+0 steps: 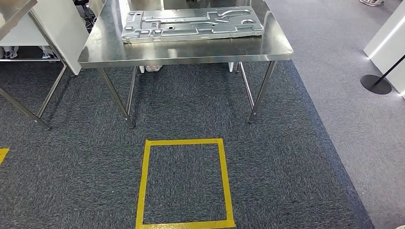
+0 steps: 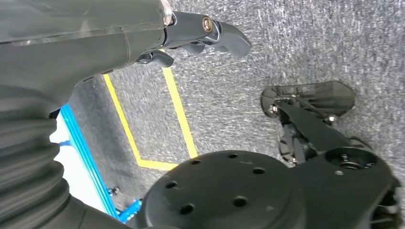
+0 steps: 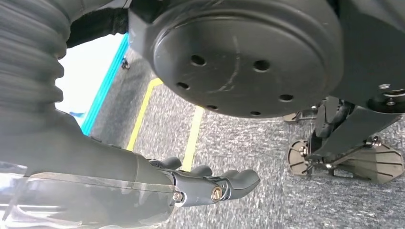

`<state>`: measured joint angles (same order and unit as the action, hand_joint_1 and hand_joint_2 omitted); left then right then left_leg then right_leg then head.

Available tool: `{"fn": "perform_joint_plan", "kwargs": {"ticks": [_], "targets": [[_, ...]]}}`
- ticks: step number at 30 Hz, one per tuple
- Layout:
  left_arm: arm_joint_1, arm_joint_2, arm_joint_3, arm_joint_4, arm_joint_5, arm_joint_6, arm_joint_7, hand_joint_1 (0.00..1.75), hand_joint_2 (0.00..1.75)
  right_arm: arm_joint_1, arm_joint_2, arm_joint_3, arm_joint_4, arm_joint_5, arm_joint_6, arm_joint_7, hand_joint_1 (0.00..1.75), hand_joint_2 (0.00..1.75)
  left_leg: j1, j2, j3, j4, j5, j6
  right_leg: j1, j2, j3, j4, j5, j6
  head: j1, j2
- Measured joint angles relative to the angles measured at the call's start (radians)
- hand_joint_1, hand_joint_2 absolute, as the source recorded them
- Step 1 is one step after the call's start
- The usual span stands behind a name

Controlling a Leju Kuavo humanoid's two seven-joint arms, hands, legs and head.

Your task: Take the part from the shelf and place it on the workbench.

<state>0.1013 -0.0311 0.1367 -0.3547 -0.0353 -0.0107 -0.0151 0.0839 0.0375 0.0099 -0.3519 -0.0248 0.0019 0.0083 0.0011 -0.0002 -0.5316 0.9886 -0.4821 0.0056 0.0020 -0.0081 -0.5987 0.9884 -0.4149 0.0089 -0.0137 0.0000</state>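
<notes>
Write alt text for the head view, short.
A large stamped sheet-metal part lies flat on a stainless steel workbench ahead. On the dark carpet before it, a yellow tape square marks the floor; a second steel table stands at left.

Workshop or test lab — steel workbench (image 1: 267, 47), yellow floor tape (image 1: 185, 183) on carpet, barrier stand (image 1: 376, 84).
</notes>
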Motion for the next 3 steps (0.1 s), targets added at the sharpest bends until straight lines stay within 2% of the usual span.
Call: {"fn": "perform_joint_plan", "kwargs": {"ticks": [3], "targets": [[0.01, 0.008, -0.042, -0.008, 0.027, 0.006, 0.006, 0.0, 1.75, 0.011, -0.002, 0.0, -0.011, 0.016, 0.0, -0.007, 0.0, 1.75, 0.0, 0.0, 0.0, 0.0, 0.0, 0.0, 0.0, 0.0, 0.0, 0.0, 0.0, 0.0, 0.0, 0.0]]}}
